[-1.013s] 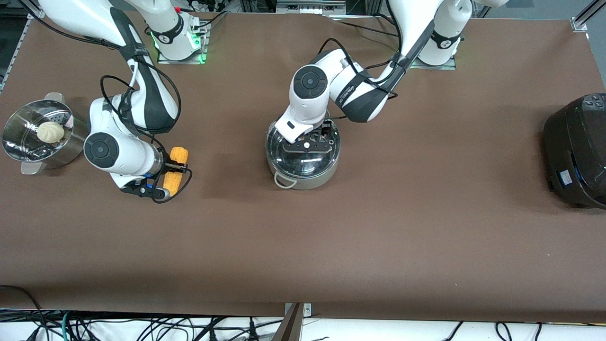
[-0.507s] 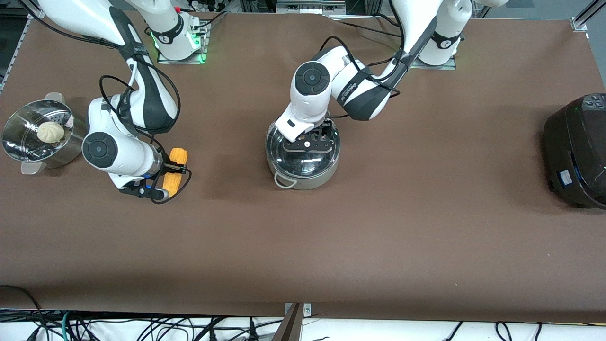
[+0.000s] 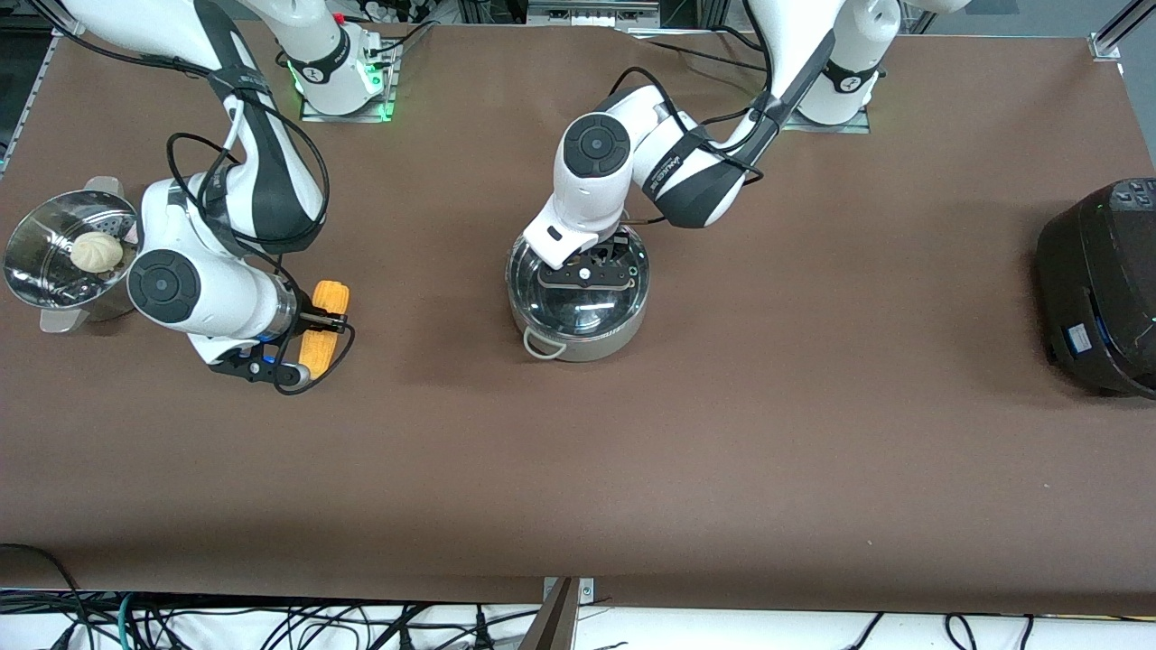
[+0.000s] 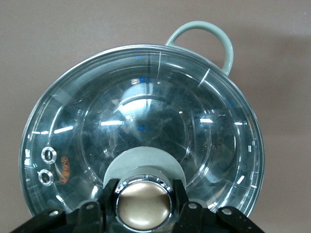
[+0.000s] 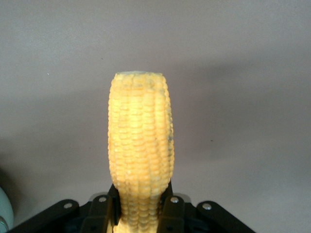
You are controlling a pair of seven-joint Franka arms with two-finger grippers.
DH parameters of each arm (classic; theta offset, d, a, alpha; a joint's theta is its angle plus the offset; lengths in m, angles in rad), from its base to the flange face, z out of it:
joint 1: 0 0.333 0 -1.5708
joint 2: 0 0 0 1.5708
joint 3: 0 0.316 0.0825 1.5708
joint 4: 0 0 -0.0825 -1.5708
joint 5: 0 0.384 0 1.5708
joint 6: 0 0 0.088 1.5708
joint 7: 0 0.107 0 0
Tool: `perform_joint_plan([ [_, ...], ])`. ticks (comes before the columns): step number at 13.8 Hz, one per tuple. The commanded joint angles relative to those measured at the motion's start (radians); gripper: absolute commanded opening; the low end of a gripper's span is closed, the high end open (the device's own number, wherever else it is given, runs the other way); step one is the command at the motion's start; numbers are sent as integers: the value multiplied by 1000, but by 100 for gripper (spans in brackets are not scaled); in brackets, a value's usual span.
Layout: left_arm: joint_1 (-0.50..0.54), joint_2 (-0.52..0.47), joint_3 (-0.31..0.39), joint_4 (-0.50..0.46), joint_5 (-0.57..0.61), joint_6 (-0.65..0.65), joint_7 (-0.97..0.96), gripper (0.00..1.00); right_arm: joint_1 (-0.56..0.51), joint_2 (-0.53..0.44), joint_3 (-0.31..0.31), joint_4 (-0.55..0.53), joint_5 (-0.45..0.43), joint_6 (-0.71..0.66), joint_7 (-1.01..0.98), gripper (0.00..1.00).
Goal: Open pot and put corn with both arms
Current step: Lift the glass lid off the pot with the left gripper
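Note:
The steel pot [image 3: 582, 341] stands mid-table with a glass lid [image 3: 578, 302] on it. My left gripper [image 3: 591, 268] is over the lid and shut on its knob. In the left wrist view the black fingers [image 4: 108, 194] clamp the metal knob [image 4: 144, 206], and the lid [image 4: 146, 111] and one loop handle [image 4: 218, 41] show. My right gripper [image 3: 312, 323] is shut on the yellow corn [image 3: 323, 327] and holds it well above the cloth toward the right arm's end of the table. In the right wrist view the corn [image 5: 141, 145] sticks out between the fingers [image 5: 171, 208].
A perforated steel steamer [image 3: 36, 275] with a white bun [image 3: 97, 252] stands at the right arm's end, close to the right arm's elbow. A big black cooker [image 3: 1102, 289] stands at the left arm's end. Brown cloth covers the table.
My right arm has shifted toward the steamer with the corn in its grip. My left arm's wrist has moved slightly while staying on the lid knob; the lid still sits on the pot.

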Motion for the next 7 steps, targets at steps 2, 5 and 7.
perform_joint_plan([
  [2,44,-106,-1,-29,-45,-60,15,0,-4,4,3,64,15,-72,-11,0],
  [5,148,-224,-1,-39,-105,-155,52,0,7,1,19,159,111,-179,-2,0],
  [7,246,-308,-1,-97,-120,-206,214,0,21,0,37,187,185,-193,7,0],
])
